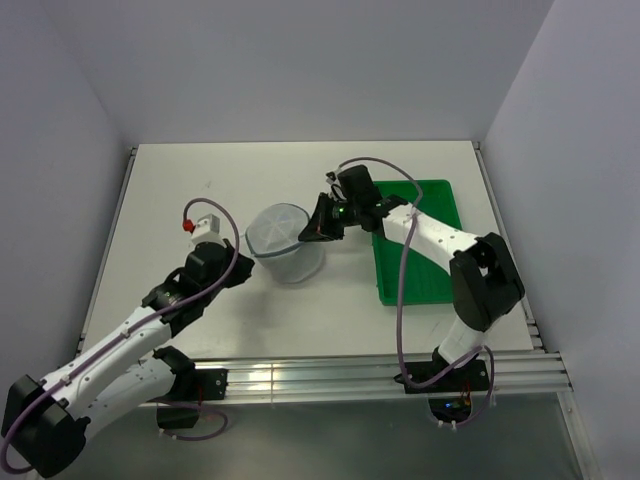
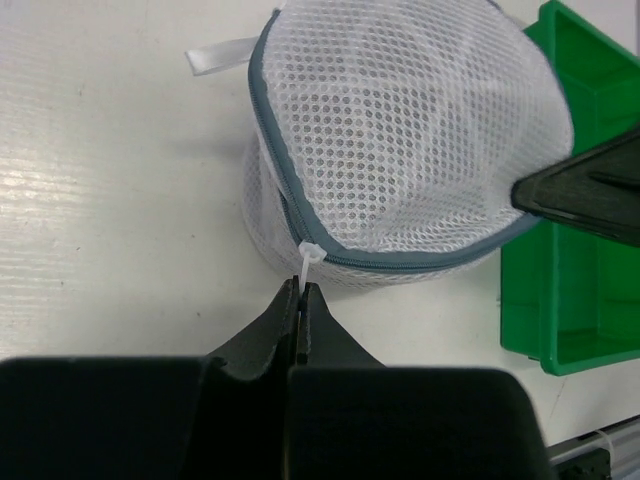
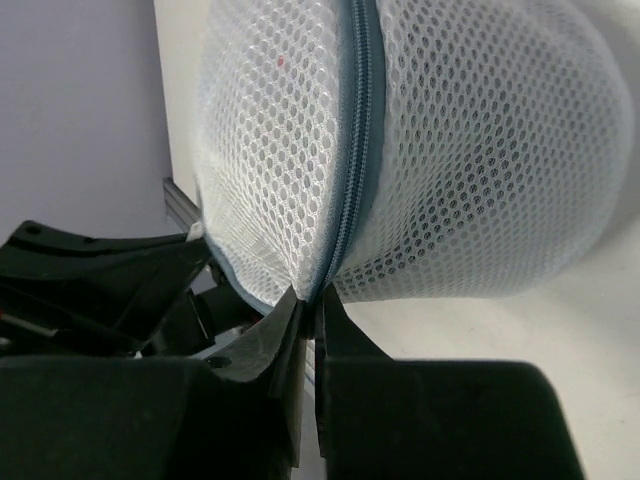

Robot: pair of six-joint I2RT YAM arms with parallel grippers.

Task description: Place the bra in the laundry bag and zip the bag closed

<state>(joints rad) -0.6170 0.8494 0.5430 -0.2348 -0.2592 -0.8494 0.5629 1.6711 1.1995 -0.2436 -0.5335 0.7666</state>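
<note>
The laundry bag (image 1: 285,240) (image 2: 400,150) (image 3: 450,150), a white mesh cylinder with a grey-blue zipper round its lid, stands mid-table. My left gripper (image 1: 247,260) (image 2: 302,290) is at the bag's near left side, shut on the white zipper pull (image 2: 308,258). From the right, my right gripper (image 1: 313,232) (image 3: 308,298) is shut on the bag's zipper seam (image 3: 350,170); one of its black fingers (image 2: 590,195) shows in the left wrist view. The bra is not visible in any view.
A green tray (image 1: 415,275) (image 2: 580,300) lies just right of the bag, under the right arm. A white fabric loop (image 2: 215,58) sticks out at the bag's left side. The table's metal rail runs along the near edge (image 1: 380,375).
</note>
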